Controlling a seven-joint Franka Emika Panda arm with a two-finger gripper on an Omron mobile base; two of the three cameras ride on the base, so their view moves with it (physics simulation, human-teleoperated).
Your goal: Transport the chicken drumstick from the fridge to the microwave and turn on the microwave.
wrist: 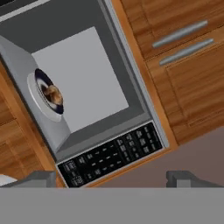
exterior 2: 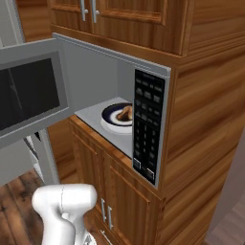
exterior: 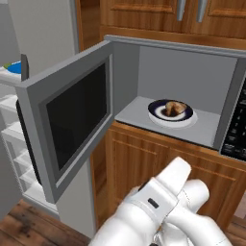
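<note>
Left base view shows the chicken drumstick [exterior: 174, 108] already lying on a blue-and-white plate [exterior: 154, 116] on the floor of the microwave [exterior: 192, 81], whose door [exterior: 72, 120] stands swung wide to the left. Beyond the door, the white shelves of the fridge [exterior: 12, 144] are visible. The robot arm sits low, below the cooking cavity and well apart from the food.

In the hand view the gripper [wrist: 112, 178] has its two dark tips standing wide apart with nothing between them, and it looks up at the cavity and the black control panel [wrist: 111, 153] from some way off.

Judging by looks, the drumstick is a small, lumpy, glossy piece: probably light, fairly firm but with a greasy skin that could slide between smooth pads. If it needed lifting again, the thicker middle, taken across its narrow width, seems the safest hold; its rounded ends would likely squirt out. It rests near the plate's centre, so it should stay put.

More likely the next things to be handled are the door and the panel. The door is a stiff, hinged slab that should swing freely when pushed on its outer face near the free edge. The buttons are small and close together, so a single fingertip is better than both
</note>
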